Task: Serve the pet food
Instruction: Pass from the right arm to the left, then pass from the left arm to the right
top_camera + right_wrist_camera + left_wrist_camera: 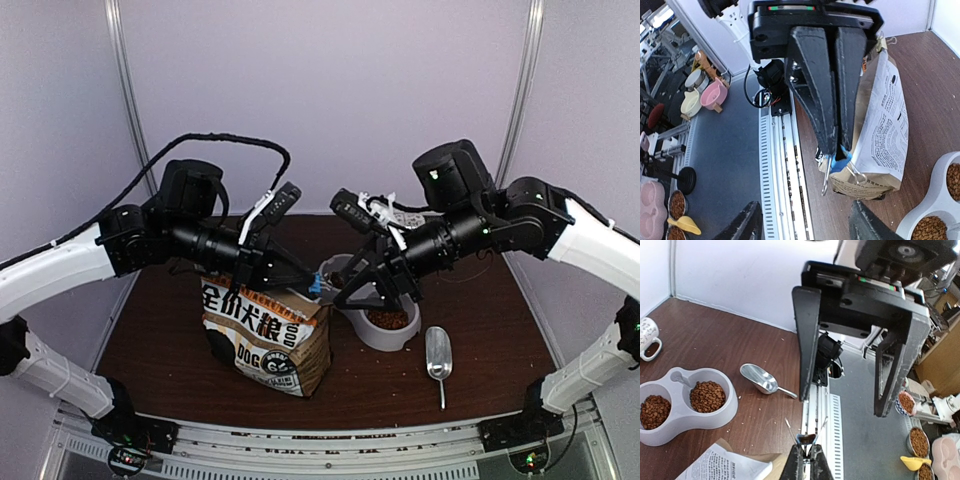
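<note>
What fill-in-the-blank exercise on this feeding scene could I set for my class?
1. Pet food fills ____ compartments of the grey double bowl.
2. The metal scoop lies beside the bowl, ____ of kibble.
3. The left gripper, fingers shut, pinches a ____ clip in the air, clear of the paper bag.
Missing words: both; empty; blue.

Setting: robotics lab test cell. Brown wood-grain worktop (160, 340) is boxed in by plain white panels (330, 90) on aluminium posts (523, 80), with a slotted mounting rail (330, 440) along the near edge. Outside: grey floor (725, 150), spare pet bowls (715, 95).
</note>
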Robot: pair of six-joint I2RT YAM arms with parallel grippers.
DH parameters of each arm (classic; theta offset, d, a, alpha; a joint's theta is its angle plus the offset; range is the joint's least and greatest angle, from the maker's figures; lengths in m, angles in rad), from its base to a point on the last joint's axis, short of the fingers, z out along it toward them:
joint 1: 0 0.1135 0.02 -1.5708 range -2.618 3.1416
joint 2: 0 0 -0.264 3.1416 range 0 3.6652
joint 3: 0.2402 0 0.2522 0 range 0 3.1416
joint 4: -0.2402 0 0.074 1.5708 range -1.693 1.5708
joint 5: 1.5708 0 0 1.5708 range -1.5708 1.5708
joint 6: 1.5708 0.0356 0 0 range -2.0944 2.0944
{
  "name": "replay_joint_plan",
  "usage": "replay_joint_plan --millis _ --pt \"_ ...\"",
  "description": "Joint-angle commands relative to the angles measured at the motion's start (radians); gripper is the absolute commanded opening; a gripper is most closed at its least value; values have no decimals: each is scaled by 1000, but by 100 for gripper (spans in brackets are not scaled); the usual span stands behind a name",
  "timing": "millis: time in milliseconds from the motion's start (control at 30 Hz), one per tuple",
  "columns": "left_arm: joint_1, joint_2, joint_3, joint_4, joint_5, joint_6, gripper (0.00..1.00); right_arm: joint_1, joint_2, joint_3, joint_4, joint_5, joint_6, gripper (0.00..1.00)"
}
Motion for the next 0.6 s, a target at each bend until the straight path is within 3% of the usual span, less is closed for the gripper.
replay_joint_plan --millis 0,100,267,400,567 --pt "12 -64 -74 205 -64 -116 0 -1 -120 -174 333 87 130 66" --pt "13 -103 -137 335 -80 -177 0 0 -175 -325 612 115 272 72" --pt "12 -151 -188 435 -116 -220 0 1 -168 -430 886 70 445 74" --pt "13 -171 -227 504 -108 -248 0 2 -138 -432 947 55 500 74" --pt "13 -186 -242 509 -113 -247 0 3 -122 -421 1003 22 541 65"
